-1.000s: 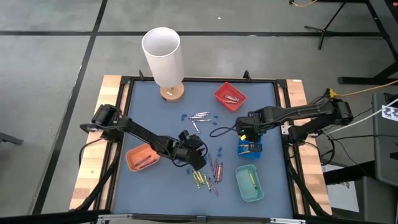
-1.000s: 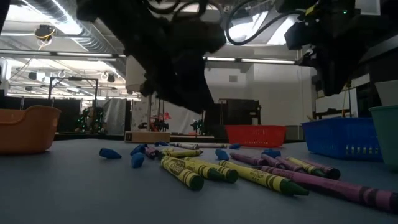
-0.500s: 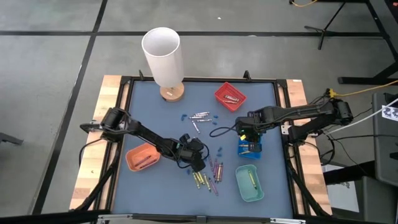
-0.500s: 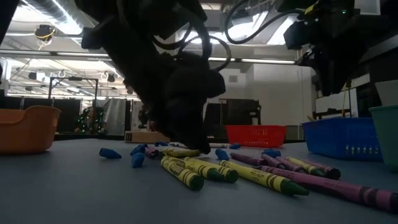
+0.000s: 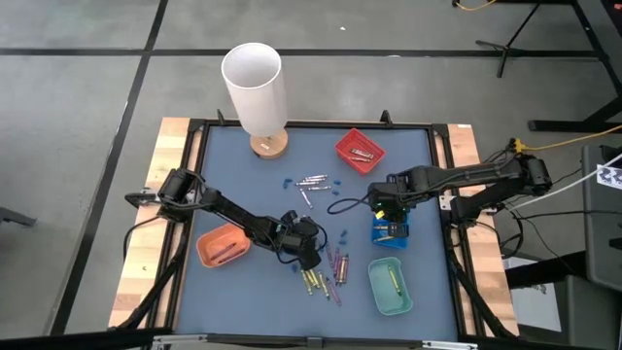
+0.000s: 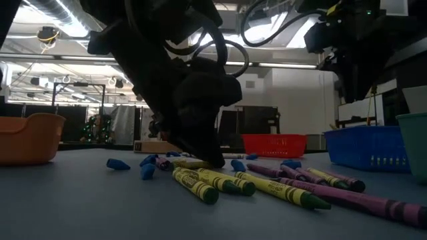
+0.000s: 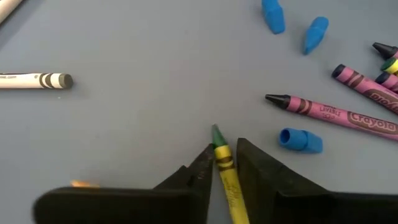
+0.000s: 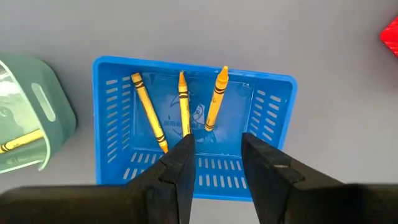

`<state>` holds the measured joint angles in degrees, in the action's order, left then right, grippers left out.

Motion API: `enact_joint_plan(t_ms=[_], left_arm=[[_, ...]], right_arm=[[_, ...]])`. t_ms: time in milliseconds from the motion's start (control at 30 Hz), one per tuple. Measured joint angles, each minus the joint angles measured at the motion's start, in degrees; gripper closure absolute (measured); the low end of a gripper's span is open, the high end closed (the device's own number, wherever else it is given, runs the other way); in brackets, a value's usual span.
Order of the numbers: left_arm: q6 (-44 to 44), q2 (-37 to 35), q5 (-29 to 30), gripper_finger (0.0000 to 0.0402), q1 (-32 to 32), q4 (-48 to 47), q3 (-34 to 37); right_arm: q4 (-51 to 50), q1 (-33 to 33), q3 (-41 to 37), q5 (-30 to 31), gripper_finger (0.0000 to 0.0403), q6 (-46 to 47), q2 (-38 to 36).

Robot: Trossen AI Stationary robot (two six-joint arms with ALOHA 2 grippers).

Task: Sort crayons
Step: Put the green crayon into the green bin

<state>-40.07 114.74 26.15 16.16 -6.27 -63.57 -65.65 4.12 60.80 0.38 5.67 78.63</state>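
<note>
Yellow and purple-pink crayons (image 5: 330,267) lie loose on the blue-grey table near its front middle. A few silver-grey crayons (image 5: 311,182) lie farther back. My left gripper (image 5: 309,255) is down at the pile's left edge, shut on a yellow crayon with a green tip (image 7: 225,177). My right gripper (image 5: 389,209) hangs open above the blue basket (image 8: 194,146), pointing down. Three gold-orange crayons (image 8: 183,102) lie in that basket. Nothing is between the right fingers. My left gripper pinches the yellow crayon between its two fingers just behind the green tip (image 7: 222,160). The fingers slant down from the table's left side. The crayon runs forward between them, and its green tip (image 7: 216,132) sticks out past the fingertips. It rests on the table.
An orange tray (image 5: 222,246) stands at the left, a red tray (image 5: 360,149) at the back and a green tray (image 5: 391,285) at the front right. A tall white cylinder (image 5: 255,83) on a wooden base stands at the far edge. Small blue bits (image 7: 301,140) lie scattered about.
My left gripper has come down from above the table onto the left edge of the crayon pile and has tipped a little more steeply. My right gripper has kept still above the blue basket.
</note>
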Motion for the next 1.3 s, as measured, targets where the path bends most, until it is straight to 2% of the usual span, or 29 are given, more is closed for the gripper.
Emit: enact_joint_plan(t_ms=[200,533,833,1067,1300], left_arm=[[0.0,0.0,0.0,0.0395,0.0,0.9,0.0],[0.6,0.1,-1.6,0.0393,-0.9,10.2,0.0],[8.2,0.1,-6.5,0.0393,-2.7,29.4,0.0],[18.5,0.0,-6.9,0.0393,-3.0,45.6,0.0],[23.3,0.0,-7.7,0.0392,-2.4,54.5,0.0]], right_arm=[[0.0,0.0,0.0,0.0,0.0276,0.0,0.0],[0.0,0.0,0.0,0.0,0.0276,0.0,0.0],[0.0,0.0,0.0,0.0,0.0276,0.0,0.0],[1.8,0.0,0.0,0.0,0.0276,0.0,0.0],[2.5,0.0,0.0,0.0,0.0276,-1.7,0.0]])
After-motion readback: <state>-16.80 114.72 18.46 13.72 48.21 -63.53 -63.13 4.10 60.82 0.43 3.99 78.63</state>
